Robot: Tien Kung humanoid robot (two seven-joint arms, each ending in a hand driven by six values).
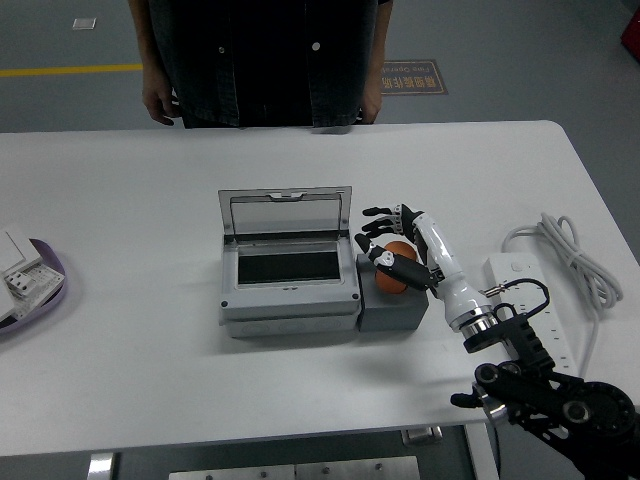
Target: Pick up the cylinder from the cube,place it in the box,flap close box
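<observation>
The orange cylinder (398, 270) sits at the top of the dark grey cube (393, 308), right of the box. My right hand (386, 243) reaches in from the lower right; its fingers curl over the cylinder from behind and its thumb crosses the front. Only part of the cylinder shows between the fingers. It is not lifted off the cube. The grey box (288, 300) stands open in the middle of the table, its clear lid (287, 212) upright at the back and its inside dark. My left arm is out of view.
A white power strip (530, 305) and its coiled cable (560, 245) lie at the right. A purple tray (45, 290) with white parts sits at the left edge. A person stands at the far side, hands (160, 103) hanging by the table edge.
</observation>
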